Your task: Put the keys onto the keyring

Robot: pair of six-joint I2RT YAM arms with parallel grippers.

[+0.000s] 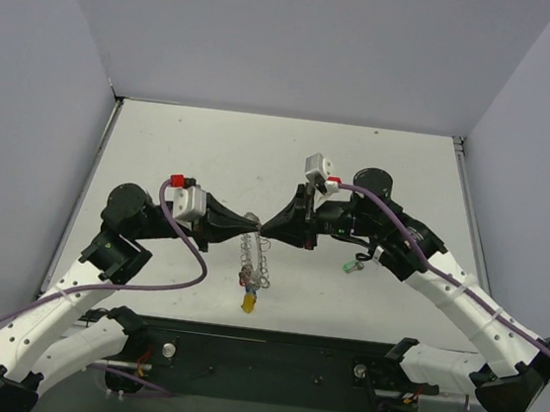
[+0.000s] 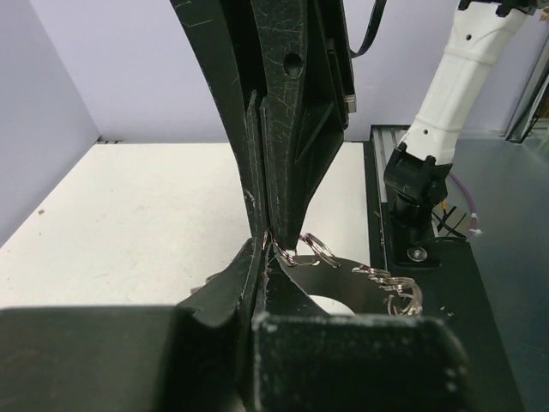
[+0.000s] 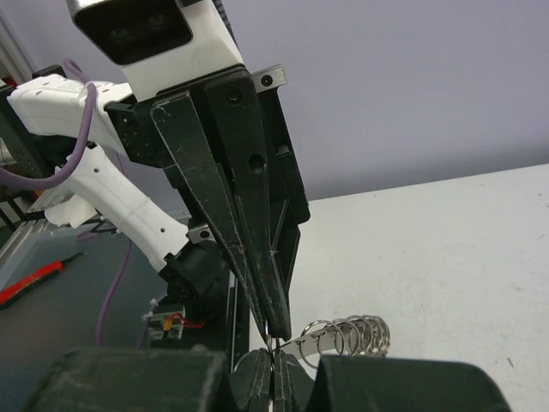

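Pinching one keyring (image 1: 255, 256) mid-frame: my left fingers (image 1: 250, 225) and right fingers (image 1: 272, 230) meet, shut on its top; several small rings hang below.

Left arm (image 1: 76, 293): rising from the near-left base, elbow bending outward to the left, forearm running right toward the centre.
Left wrist (image 1: 188, 201): holding roughly level.
Left gripper (image 1: 255, 228): pointing right, fingers (image 2: 230, 290) pressing together with no gap showing.
Right arm (image 1: 463, 297): rising from the near-right base, sweeping up and left in a long curve, forearm running left toward the centre.
Right wrist (image 1: 329, 212): tilting slightly downward.
Right gripper (image 1: 266, 230): pointing left, fingers (image 2: 287, 129) pressing together likewise.
Both grippers: meeting tip to tip, in line, facing one another.
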